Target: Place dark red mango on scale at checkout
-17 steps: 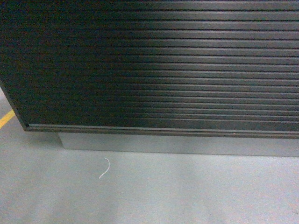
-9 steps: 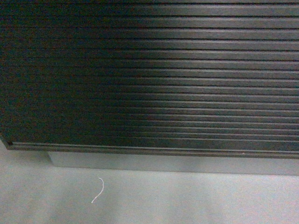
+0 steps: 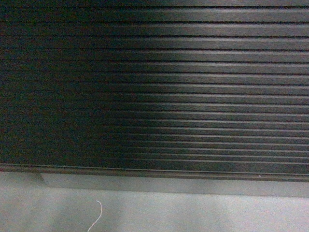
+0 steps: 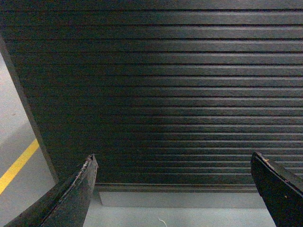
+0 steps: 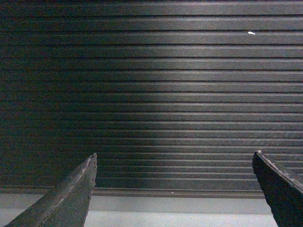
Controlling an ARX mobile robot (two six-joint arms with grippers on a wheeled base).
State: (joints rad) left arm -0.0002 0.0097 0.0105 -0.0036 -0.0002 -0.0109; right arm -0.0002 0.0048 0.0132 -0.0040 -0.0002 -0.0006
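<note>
— What does your head camera give you?

— The slatted front of the checkout fills nearly the whole view, dark ribs running level across it. Below it sits the grey plinth, then a strip of grey floor with a thin white thread lying on it. The worktop surface itself is above the frame. Neither of my tools shows here.

— And your left wrist?

— My left tool has its fingers spread wide apart, with nothing between them. Beyond them is the same ribbed front, with its left corner edge in view. Past that corner is floor with a yellow line.

— The right wrist?

— My right tool is likewise spread wide and bare. It faces the ribbed panel, which carries a small white fleck near the top right.

— Where is the dark red mango, and the scale?

— Neither appears in any of the three views.
</note>
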